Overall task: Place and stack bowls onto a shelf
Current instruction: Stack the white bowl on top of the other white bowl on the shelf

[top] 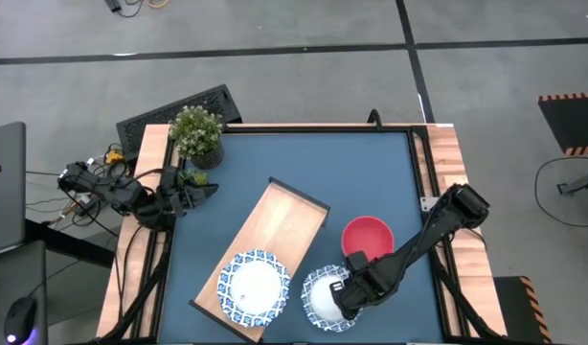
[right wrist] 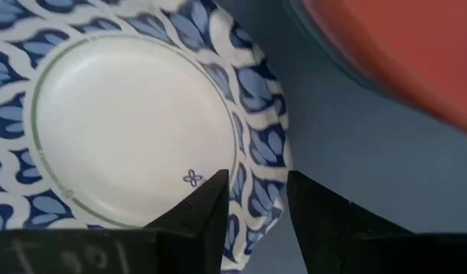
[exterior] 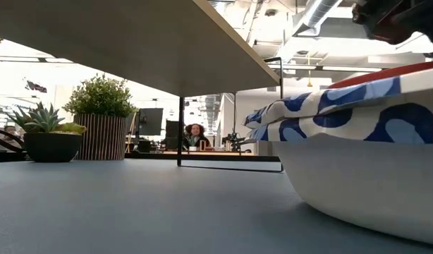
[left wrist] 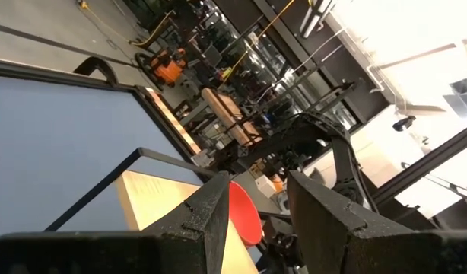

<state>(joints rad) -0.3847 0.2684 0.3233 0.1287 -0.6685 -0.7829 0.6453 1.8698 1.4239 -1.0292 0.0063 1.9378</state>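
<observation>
A blue-and-white bowl (top: 323, 297) sits on its base on the blue tabletop near the near edge; in the low view this bowl (exterior: 357, 155) fills the right side. My right gripper (top: 344, 297) is at its right rim, part open around it. A red bowl (top: 368, 237) stands on the table just beyond it. The light wooden shelf (top: 275, 240) lies slantwise at mid-table, and a second blue-and-white bowl (top: 255, 286) rests on its near end. My left gripper (top: 206, 190) hovers open at the table's left edge, beside the plants. My right gripper (right wrist: 256, 179) has the bowl's patterned rim (right wrist: 258, 199) between its open fingers on the side toward the red bowl. One finger (right wrist: 207, 205) is inside over the white centre and the other finger (right wrist: 317, 209) is outside over the table. It comes from above, slanting in from the right. The bowl's base is on the table.
A tall potted plant (top: 196, 134) and a small succulent (top: 193, 177) stand at the far left corner. In the low view the shelf (exterior: 132, 42) stands raised on thin dark legs (exterior: 180, 130). Bare tabletop (top: 351, 172) lies beyond the shelf. A person sits far behind the table.
</observation>
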